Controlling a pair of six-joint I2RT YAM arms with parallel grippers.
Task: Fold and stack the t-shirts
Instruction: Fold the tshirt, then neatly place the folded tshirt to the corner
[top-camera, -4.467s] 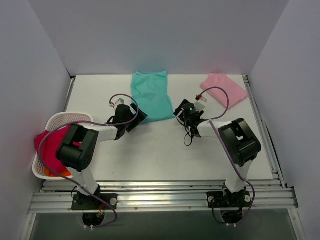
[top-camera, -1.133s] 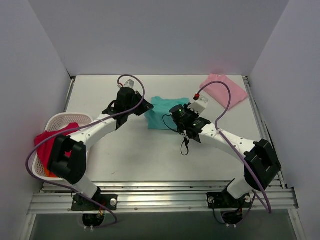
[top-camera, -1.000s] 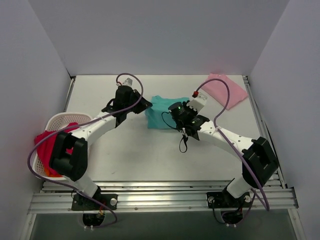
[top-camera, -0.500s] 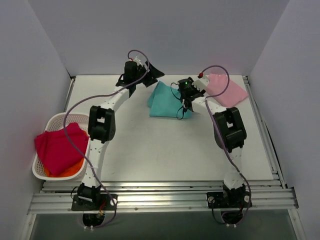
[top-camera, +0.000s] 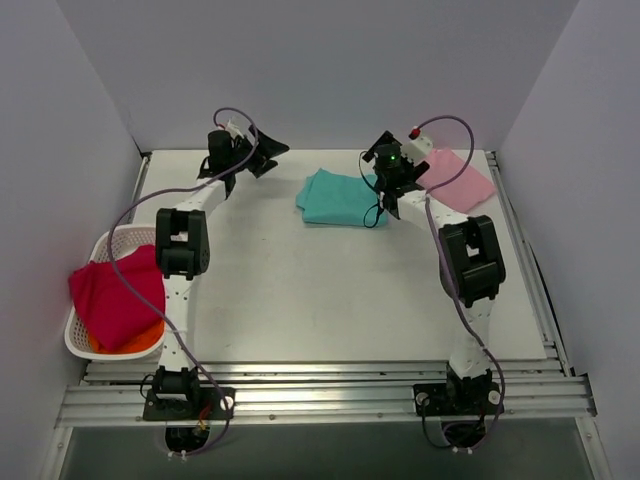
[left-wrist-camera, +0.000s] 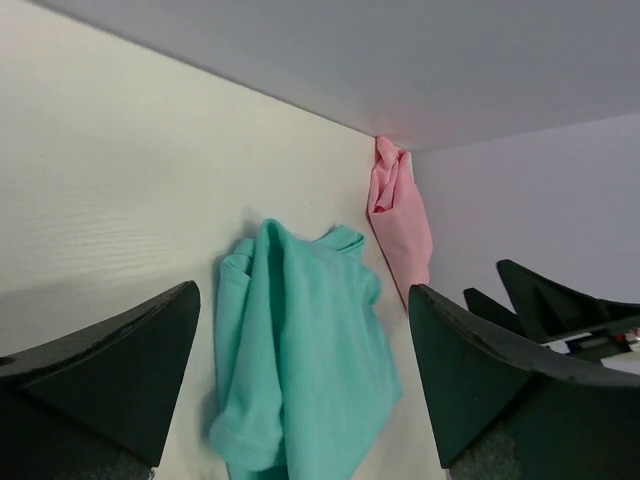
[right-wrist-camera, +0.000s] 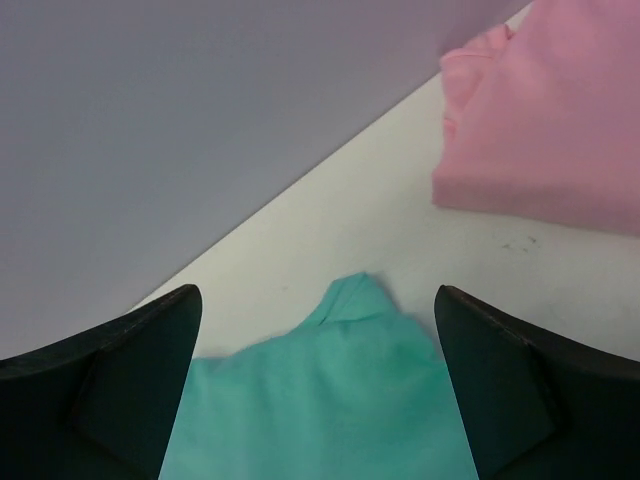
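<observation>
Far-left edge of worktop (top-camera: 300, 300): a white lattice basket (top-camera: 104, 240) is seen, with a red cloth (top-camera: 112, 298) piled in it and spilling over the left rim; a strip of orange fabric (top-camera: 135, 344) is seen under it.

Left arm is stretched to the far-left part of the worktop. Left end effector (left-wrist-camera: 300, 292): fingers are spread wide, nothing is held between them, and it is kept off the fabric, well to the left of the teal shirt.

Far centre: the teal-green t-shirt (top-camera: 338, 197) is laid flat on the worktop, folded into a rough rectangle, with loose, rumpled edges noted in the left wrist view. It is gripped by neither arm.

Right end effector (right-wrist-camera: 318, 293): jaws are spread wide, nothing is pinched. It is raised over the right edge of the teal-green t-shirt, whose collar end is framed between the fingers in the wrist view.

Far-right corner: the pale pink t-shirt (top-camera: 468, 182) is laid folded near the back wall, apart from the teal one, bare worktop seen between them. Its left part is hidden by the right wrist in the top view.
</observation>
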